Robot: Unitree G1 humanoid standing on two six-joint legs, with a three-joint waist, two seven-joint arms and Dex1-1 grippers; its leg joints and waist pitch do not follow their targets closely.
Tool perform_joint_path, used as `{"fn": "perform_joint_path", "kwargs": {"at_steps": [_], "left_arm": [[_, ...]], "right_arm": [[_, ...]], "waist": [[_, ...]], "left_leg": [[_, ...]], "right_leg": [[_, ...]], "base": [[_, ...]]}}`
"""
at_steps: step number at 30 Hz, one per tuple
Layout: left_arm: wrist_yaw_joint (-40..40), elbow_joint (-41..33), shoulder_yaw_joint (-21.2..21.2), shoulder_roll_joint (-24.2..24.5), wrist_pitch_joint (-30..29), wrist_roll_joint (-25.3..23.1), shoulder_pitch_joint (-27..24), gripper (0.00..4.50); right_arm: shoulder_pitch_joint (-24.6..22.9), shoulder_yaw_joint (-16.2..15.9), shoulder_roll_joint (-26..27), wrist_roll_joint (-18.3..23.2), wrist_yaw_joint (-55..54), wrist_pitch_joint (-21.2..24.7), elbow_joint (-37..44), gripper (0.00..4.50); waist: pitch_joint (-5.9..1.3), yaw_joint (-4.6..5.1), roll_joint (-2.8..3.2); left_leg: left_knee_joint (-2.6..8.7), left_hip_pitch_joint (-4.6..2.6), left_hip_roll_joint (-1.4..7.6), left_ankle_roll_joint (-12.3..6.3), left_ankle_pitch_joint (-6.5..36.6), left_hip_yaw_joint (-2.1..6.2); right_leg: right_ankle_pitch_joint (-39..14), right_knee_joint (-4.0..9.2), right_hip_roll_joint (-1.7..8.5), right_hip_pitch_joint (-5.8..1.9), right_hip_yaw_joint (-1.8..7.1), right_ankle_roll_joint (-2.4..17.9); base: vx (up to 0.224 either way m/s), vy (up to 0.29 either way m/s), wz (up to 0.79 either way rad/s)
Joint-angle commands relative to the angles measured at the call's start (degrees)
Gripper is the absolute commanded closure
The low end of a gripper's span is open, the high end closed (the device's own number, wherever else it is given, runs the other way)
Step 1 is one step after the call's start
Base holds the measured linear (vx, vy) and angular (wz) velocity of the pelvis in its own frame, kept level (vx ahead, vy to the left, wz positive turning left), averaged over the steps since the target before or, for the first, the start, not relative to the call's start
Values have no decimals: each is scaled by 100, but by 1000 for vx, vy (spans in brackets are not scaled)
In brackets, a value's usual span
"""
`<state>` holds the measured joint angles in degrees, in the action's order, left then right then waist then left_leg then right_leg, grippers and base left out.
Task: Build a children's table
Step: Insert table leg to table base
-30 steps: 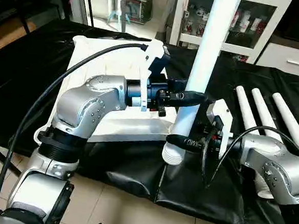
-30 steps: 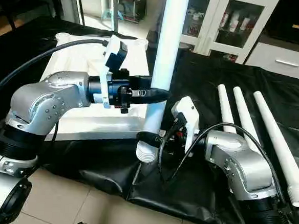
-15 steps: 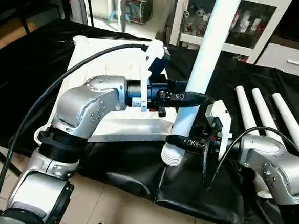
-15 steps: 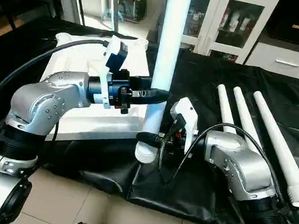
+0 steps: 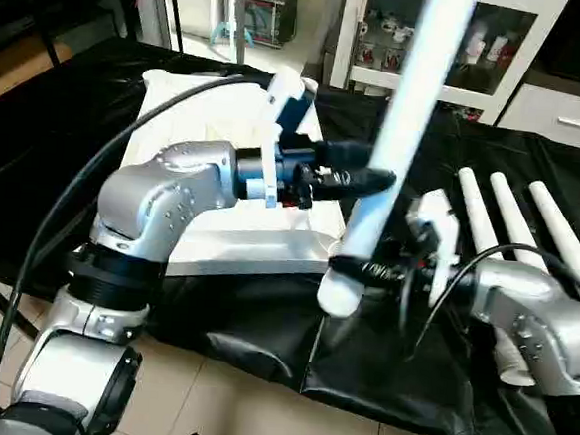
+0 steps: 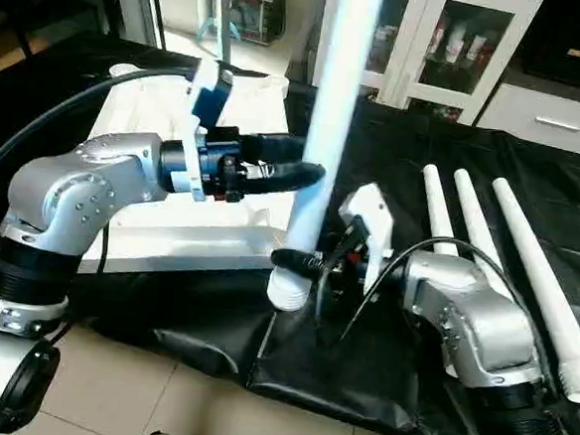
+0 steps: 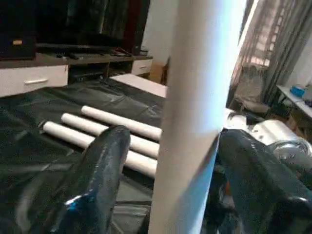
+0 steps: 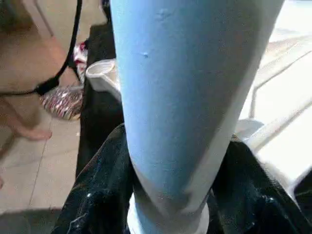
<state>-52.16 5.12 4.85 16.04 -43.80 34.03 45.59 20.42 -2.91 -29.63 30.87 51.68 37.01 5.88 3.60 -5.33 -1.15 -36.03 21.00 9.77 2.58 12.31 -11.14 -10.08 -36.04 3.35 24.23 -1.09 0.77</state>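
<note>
The white table top lies underside up on the black cloth. One white leg stands tilted at the top's near right corner, its upper end leaning right. My right gripper is shut on the leg near its lower end, and both fingers hug the tube in the right wrist view. My left gripper is open higher up. Its fingers straddle the leg with a gap on one side. Three more legs lie side by side on the cloth to the right.
The black cloth covers the work surface, and its front edge drops to a tiled floor. A white glass-door cabinet and a drawer unit stand behind. A thick black cable arcs over my left arm.
My left gripper has opened off the leg and pulled back slightly to the left. The leg has tilted, top end swinging right, still held low by my right gripper.
</note>
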Motion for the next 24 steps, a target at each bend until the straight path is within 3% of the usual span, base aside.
{"fn": "perform_joint_path", "kwargs": {"at_steps": [1, 4, 6, 8, 9, 10, 13, 15, 18, 21, 24], "left_arm": [[68, 42, -91, 52, 52, -80, 24, 84], [42, 123, -123, 109, 419, -241, -61, 67], [92, 480, -3, 265, 1217, -780, -214, 56], [145, 633, 152, 348, 1456, -1049, -277, 56], [185, 817, 575, 490, 1845, -1539, -413, 56], [192, 850, 756, 533, 1959, -1708, -475, 56], [205, 1191, 1483, 454, 2445, -2287, -773, 56], [263, 1509, 1651, 398, 2845, -2583, -818, 56], [306, 2038, 1754, 332, 3326, -2879, -824, 56], [146, 2253, 1734, 322, 3427, -2897, -856, 56], [-9, 2366, 1792, 431, 3565, -2956, -873, 91]], "right_arm": [[167, 288, -22, 66, -99, -152, -81, 265], [267, 500, 19, -108, -410, -376, -320, 265], [406, 689, 91, -566, -1050, -772, -776, 266], [390, 691, 116, -696, -1196, -890, -852, 266], [336, 674, 202, -871, -1432, -1032, -911, 266], [308, 674, 251, -900, -1504, -1055, -910, 266], [228, 648, 561, -971, -1752, -1347, -983, 266], [230, 648, 667, -1024, -1869, -1472, -1048, 266], [223, 691, 782, -1003, -1974, -1535, -1076, 266], [191, 731, 838, -956, -1966, -1495, -1022, 266], [120, 725, 835, -953, -1911, -1454, -906, 266]], "waist": [[-438, -22, 10], [-439, -3, 3], [-426, 23, 14], [-417, 28, 1], [-427, 16, 6], [-437, 24, 9], [-457, 33, 36], [-459, 28, 30], [-456, 36, 21], [-443, 45, 34], [-442, 52, 35]], "left_leg": [[390, -50, 257, -179, 377, 135], [396, -49, 249, -123, 399, 132], [404, -48, 234, -74, 437, 125], [415, -54, 242, -34, 480, 135], [429, -64, 250, 0, 517, 148], [434, -80, 256, -2, 505, 148], [428, -75, 274, -45, 374, 135], [427, -66, 262, -84, 395, 132], [436, -65, 259, -58, 478, 135], [449, -75, 269, -3, 630, 137], [453, -80, 281, 7, 650, 137]], "right_leg": [[-581, 358, 391, -378, 194, 1409], [-682, 380, 390, -385, 191, 1358], [-825, 407, 373, -369, 188, 1274], [-981, 431, 376, -359, 190, 1170], [-1057, 432, 390, -364, 194, 1071], [-1025, 415, 383, -357, 193, 1030], [-602, 365, 395, -343, 196, 1150], [-542, 382, 399, -348, 198, 1195], [-527, 384, 405, -372, 203, 1201], [-702, 397, 413, -362, 207, 1208], [-630, 389, 416, -358, 208, 1261]], "base": [[0, 0, 0], [0, 0, 0], [0, 0, 0], [0, 0, 0], [0, 0, 0], [0, 0, 0], [0, 0, 0], [0, 0, 0], [0, 0, 0], [0, 0, 0], [0, 0, 0]]}}
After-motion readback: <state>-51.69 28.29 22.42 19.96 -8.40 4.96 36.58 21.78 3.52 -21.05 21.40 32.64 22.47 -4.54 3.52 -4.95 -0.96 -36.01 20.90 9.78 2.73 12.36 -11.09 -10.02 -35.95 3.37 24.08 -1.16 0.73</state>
